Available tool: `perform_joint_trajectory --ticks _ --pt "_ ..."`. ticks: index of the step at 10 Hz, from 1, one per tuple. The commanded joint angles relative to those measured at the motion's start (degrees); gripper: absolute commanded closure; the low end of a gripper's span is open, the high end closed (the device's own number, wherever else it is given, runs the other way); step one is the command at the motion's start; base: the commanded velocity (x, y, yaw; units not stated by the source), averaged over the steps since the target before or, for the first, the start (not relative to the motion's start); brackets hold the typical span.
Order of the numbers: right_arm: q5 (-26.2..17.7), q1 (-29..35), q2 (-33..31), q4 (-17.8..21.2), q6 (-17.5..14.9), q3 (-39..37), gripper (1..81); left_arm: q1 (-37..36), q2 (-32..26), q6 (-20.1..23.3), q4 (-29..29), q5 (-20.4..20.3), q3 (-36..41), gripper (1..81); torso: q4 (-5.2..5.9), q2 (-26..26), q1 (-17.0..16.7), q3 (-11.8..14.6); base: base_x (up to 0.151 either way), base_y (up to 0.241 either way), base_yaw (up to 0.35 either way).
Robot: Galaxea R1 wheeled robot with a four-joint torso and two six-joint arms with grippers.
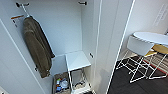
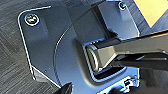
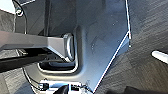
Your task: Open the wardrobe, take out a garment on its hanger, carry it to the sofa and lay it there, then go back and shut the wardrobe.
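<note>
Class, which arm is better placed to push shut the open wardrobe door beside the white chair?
Probably the right: the open door of the tall white wardrobe stands toward the robot's right, beside the white wire-legged chair. Both wrist cameras face dark floor, so side alone decides.

Dark screwed wrist plate (image 2: 50, 50), grey bar (image 2: 130, 50)

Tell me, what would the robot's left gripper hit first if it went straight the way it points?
Most likely the robot's own wide dark plate, which lies straight ahead of the left gripper; the dark grey floor shows past its edge. Depth is hard to judge.
</note>
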Motion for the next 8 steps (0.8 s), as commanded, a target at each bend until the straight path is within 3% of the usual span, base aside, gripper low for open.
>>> perform_joint_trajectory --ticks 1,8 --pt "-2.9 0.9 -0.3 0.3 0.1 0.0 1.0 -1.7 -0.2 0.1 0.8 1.9 -0.1 1.0 0.00 0.0 0.0 0.0 0.000 0.000 0.287" --pt "-2.9 0.9 -0.2 0.3 0.0 0.4 1.0 -1.7 -0.1 0.1 0.8 1.8 -0.1 1.0 0.00 0.0 0.0 0.0 0.000 0.000 0.240"
